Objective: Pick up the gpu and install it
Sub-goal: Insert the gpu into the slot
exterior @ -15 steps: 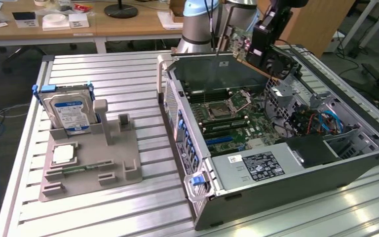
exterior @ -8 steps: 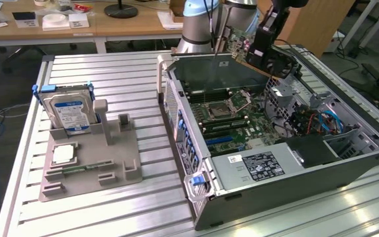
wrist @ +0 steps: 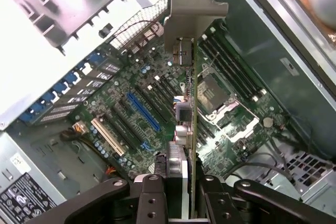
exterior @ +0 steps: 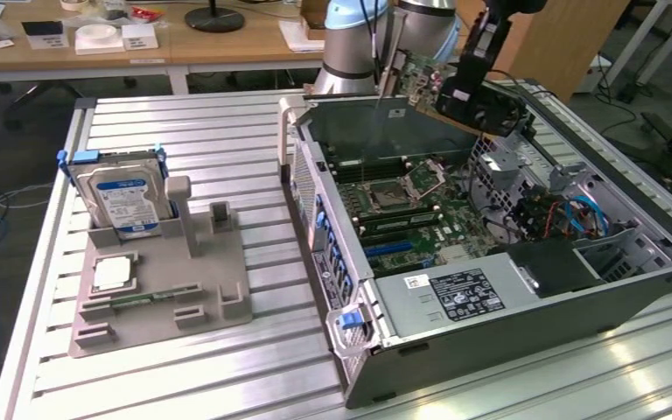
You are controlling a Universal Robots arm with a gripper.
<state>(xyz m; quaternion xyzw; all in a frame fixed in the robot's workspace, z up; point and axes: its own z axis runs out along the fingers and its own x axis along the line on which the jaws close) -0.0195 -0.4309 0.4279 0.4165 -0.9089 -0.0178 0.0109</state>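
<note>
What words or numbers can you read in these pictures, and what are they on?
No text can be read here.
Blue-white label on the hard drive: too blurred.
Black label on the power supply: too small.
White sticker beside it: too small.

surface: slatted metal table [exterior: 172, 131] | on it: open computer case [exterior: 488, 350], grey fixture tray [exterior: 213, 262], apparently plastic

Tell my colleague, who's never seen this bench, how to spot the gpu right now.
Find the open computer case on the slatted metal table; the robot's gripper hangs above its far end. The gpu is the thin card clamped between the fingers, with a pale metal bracket at its free end. Unlike the silver hard drive standing in the grey holder, it is in mid-air.
</note>
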